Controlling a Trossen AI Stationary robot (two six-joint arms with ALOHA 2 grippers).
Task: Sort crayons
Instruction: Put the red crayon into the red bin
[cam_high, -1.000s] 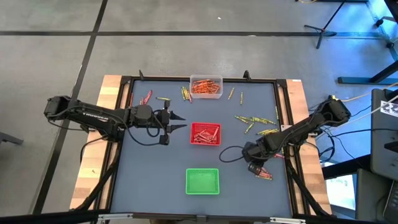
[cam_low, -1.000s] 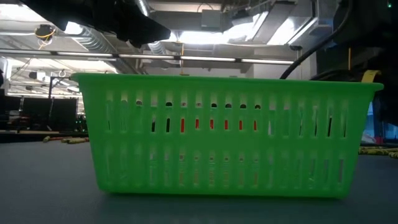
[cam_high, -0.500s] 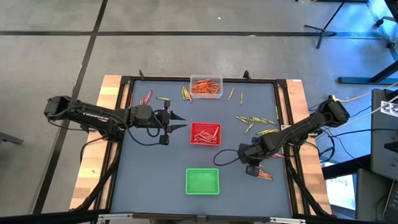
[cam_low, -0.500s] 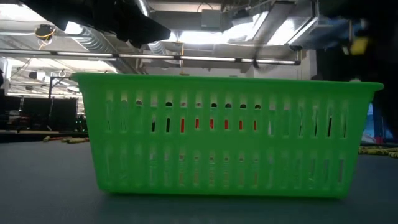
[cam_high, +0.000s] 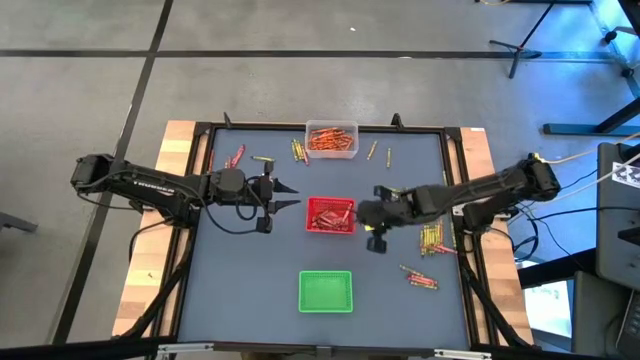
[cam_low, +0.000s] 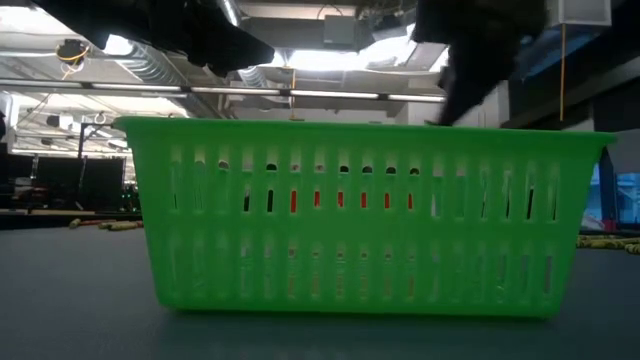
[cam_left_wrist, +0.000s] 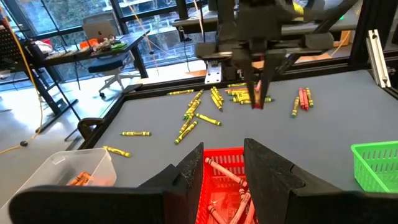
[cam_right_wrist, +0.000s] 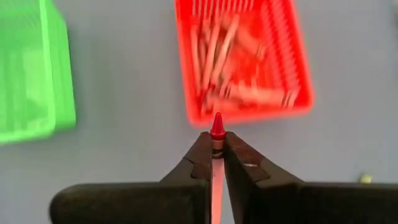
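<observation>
- A thin red crayon (cam_right_wrist: 216, 140) is clamped point-forward between the closed fingers of the right gripper (cam_high: 372, 216), so that its tip leads toward the square red slotted plastic tray (cam_high: 330, 215)
- That crayon is carried above the dark grey table top (cam_high: 260, 270), just off the right wall of the red tray near the middle of the table; a release into that tray is judged to be the step in hand, since red sticks are already heaped inside it
- The orange crayons (cam_high: 331, 139) are gathered in the clear plastic tray (cam_high: 349, 151) at the middle of the far edge, which suggests one tray per colour
- The yellow-green crayons (cam_high: 412, 194) lie loose toward the right edge, with a few more near the far edge beside the clear tray; presumably these are left for the square green slotted plastic tray (cam_high: 326, 291), which stands near the middle of the near edge and in which no crayon can be made out
- A few red crayons (cam_high: 420, 281) are left loose toward the near right corner, and another few (cam_high: 235, 156) near the far left corner
- The left gripper (cam_high: 284, 195) is held over the table just left of the red tray, its fingers (cam_left_wrist: 267, 168) parted and nothing seen between them; it is judged to be waiting there, clear of the right arm's path
</observation>
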